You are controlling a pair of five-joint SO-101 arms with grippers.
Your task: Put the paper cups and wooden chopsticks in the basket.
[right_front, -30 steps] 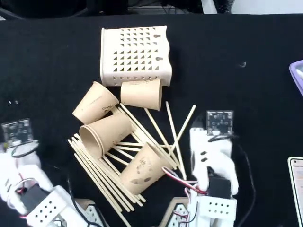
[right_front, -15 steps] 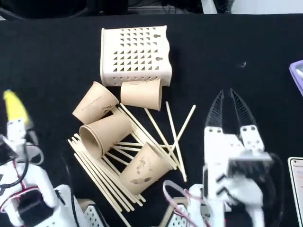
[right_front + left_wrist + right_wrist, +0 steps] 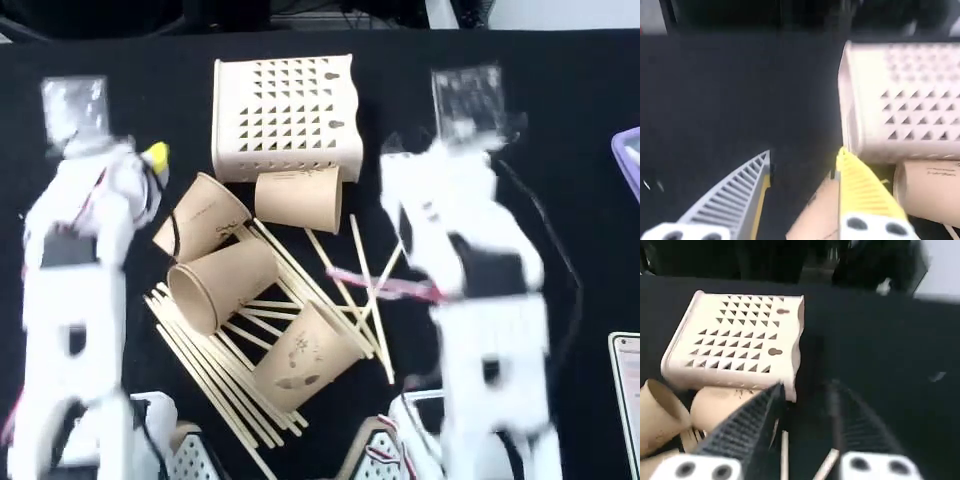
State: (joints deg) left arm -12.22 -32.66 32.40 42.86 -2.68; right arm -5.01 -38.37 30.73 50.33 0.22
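A black table (image 3: 560,150) stands before dark surroundings, with a pale wall (image 3: 570,12) behind.

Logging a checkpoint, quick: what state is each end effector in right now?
Left end effector: open, holding nothing.
Right end effector: open, holding nothing.

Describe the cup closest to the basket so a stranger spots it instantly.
Find the pale perforated basket at the table's far middle. Right beside its near edge, right half, a paper cup lies on its side, parallel to that edge; the other cups lie slanted.
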